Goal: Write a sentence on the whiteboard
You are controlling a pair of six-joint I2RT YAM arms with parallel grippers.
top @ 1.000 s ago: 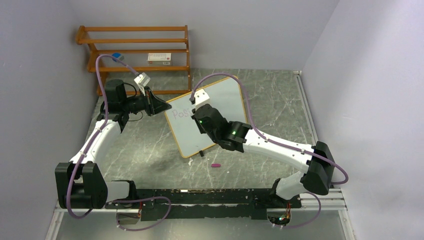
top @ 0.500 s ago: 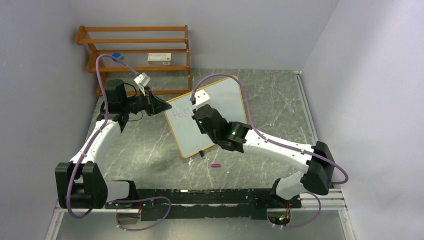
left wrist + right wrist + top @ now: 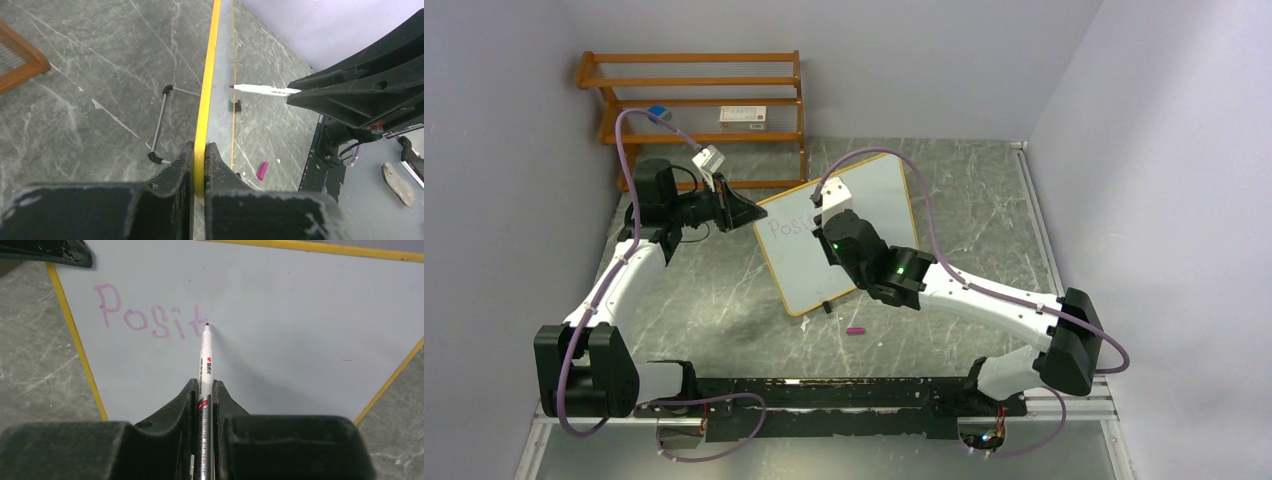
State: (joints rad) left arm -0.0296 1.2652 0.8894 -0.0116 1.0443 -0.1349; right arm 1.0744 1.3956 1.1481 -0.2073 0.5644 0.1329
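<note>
A brown wooden rack (image 3: 689,80) with slatted shelves stood against the back wall (image 3: 904,60), at the far left of the table (image 3: 984,230), a grey top veined with white. On its shelves sat a blue thing (image 3: 659,112), too small to identify, and, well to its right, a white box (image 3: 744,116) with print. A purple cap (image 3: 856,330) lay on the table nearer the front. A white marker (image 3: 205,357) with a printed barrel showed a dark purple tip. A metal rail (image 3: 1036,220) ran along the table's right edge.
</note>
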